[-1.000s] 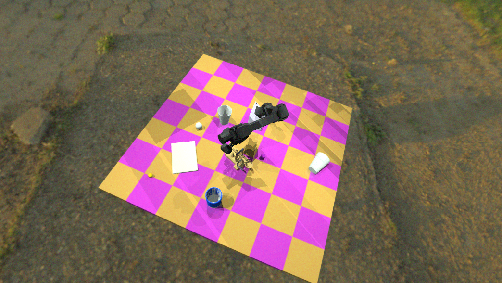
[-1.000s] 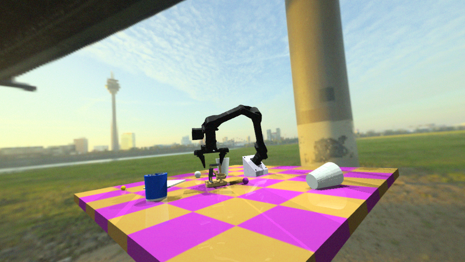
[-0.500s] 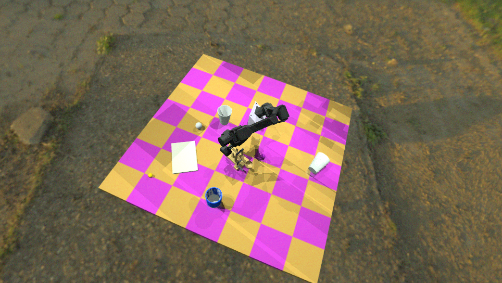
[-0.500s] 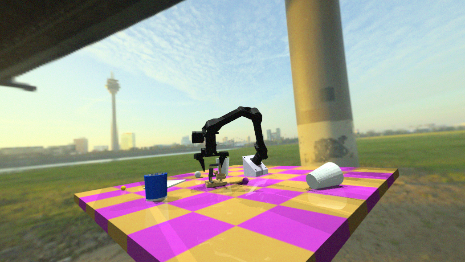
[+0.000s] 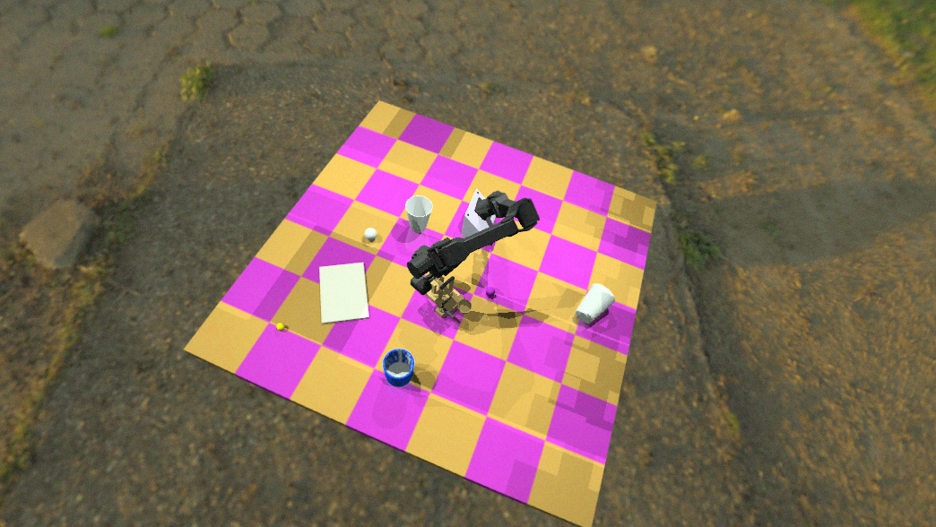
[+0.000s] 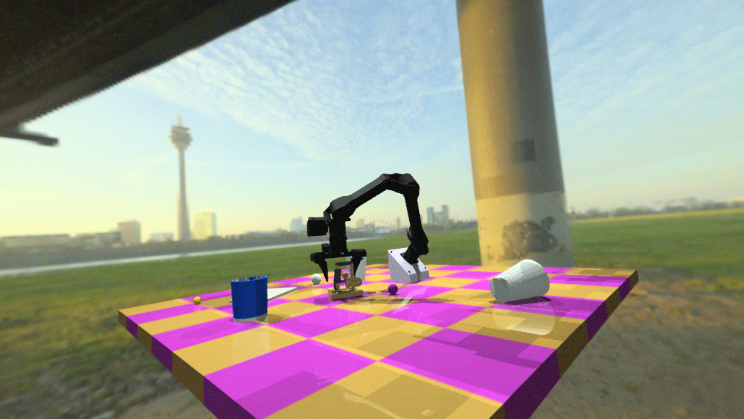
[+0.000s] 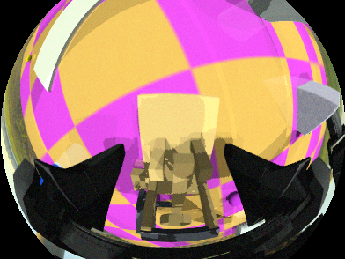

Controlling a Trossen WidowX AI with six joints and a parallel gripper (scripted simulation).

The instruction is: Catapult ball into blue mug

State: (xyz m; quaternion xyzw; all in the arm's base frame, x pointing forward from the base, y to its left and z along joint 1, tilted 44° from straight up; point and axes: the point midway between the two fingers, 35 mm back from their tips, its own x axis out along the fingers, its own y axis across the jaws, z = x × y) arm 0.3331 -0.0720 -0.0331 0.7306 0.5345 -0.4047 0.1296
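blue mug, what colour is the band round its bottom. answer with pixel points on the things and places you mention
White or pale grey; it shows best in the exterior view, below the blue of the mug [image 5: 398, 384] [image 6: 249, 299].

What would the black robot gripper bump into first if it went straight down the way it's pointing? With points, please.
Probably the small tan catapult [image 5: 449, 301] [image 6: 345, 293] [image 7: 178, 116]. The open black gripper [image 6: 339, 270] [image 7: 175, 149] points down at it, though how much gap is left is hard to tell.

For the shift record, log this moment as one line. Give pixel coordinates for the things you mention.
hand [image 5: 446, 286] [image 6: 345, 270] [image 7: 175, 149]: open, around catapult [image 5: 446, 299] [image 6: 345, 294] [image 7: 178, 114] | purple ball [image 5: 490, 292] [image 6: 392, 288] [image 7: 233, 199]: beside catapult, not loaded | blue mug [image 5: 398, 367] [image 6: 249, 298]: upright | white cup [image 5: 594, 304] [image 6: 520, 281]: on its side
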